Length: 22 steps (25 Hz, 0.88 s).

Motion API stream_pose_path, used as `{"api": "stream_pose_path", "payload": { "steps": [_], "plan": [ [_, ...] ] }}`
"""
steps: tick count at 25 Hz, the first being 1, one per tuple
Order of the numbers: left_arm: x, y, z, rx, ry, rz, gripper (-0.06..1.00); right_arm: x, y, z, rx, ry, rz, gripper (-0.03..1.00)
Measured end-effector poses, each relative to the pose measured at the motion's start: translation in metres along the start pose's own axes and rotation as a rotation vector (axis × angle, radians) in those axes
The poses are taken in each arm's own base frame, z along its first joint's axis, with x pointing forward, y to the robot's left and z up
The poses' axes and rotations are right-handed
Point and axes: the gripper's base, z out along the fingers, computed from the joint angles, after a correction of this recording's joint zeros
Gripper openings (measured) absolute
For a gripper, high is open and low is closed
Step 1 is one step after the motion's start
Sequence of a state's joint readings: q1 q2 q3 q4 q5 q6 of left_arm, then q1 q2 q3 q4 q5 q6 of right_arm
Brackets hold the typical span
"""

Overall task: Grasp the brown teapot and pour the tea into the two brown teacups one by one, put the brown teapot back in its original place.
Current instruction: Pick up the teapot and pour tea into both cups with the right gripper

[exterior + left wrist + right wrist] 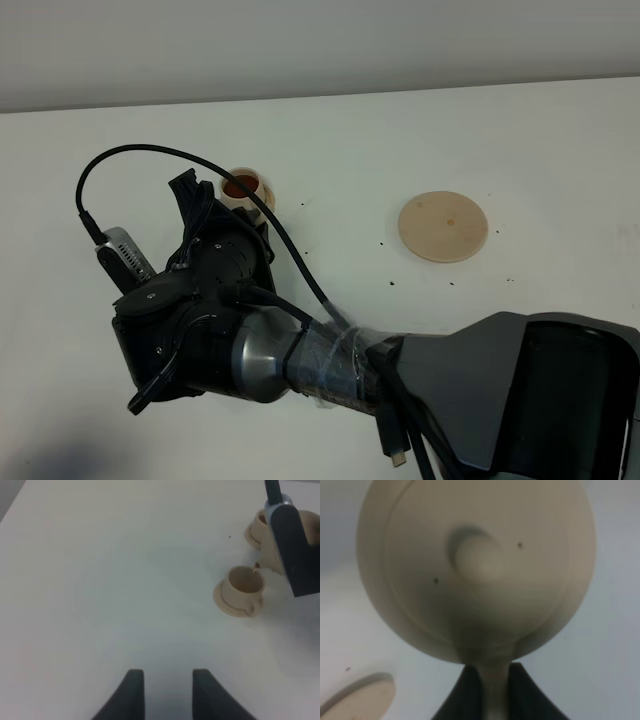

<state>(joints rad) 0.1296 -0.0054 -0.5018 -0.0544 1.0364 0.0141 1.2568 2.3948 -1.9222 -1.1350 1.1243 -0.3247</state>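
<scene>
Pale-tan tea set on a white bench [520, 130]; pouring job, part done.

Item 1, brown teapot [480, 570]: off its stand and in the air, carried by me. My right hand [492, 695] is clenched on its loop handle, a dark finger on either side. The domed lid and knob fill the right wrist view. In the high view my right arm reaches across to the left and hides the pot beneath it.

Item 2, far teacup [243, 187]: upright on the bench just beyond my right wrist, with red-brown tea showing inside. I judge this pour done.

Item 3, near teacup [242, 587]: upright, just beside the far one. Its inside looks pale and I can make out no dark tea in it. A pale part of the pot shows close by its rim, so I judge the second pour to be starting or just ahead.

Item 4, disc saucer [443, 226]: bare, well apart to the right of the cups. This is the pot's place.

Item 5, left hand [167, 692]: released, fingers apart with nothing between them, hovering over bare bench well short of the cups.

Outstanding: fill the near teacup, level the pot, carry it right, set it on the disc saucer, let go.
</scene>
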Motion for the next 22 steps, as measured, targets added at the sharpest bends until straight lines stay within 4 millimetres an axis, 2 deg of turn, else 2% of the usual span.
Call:
{"api": "stream_pose_path", "payload": {
  "steps": [22],
  "plan": [
    [0.0000, 0.0000, 0.0000, 0.000, 0.000, 0.000, 0.28, 0.0009, -0.0015, 0.0003, 0.019, 0.014, -0.064, 0.13]
  ]
}}
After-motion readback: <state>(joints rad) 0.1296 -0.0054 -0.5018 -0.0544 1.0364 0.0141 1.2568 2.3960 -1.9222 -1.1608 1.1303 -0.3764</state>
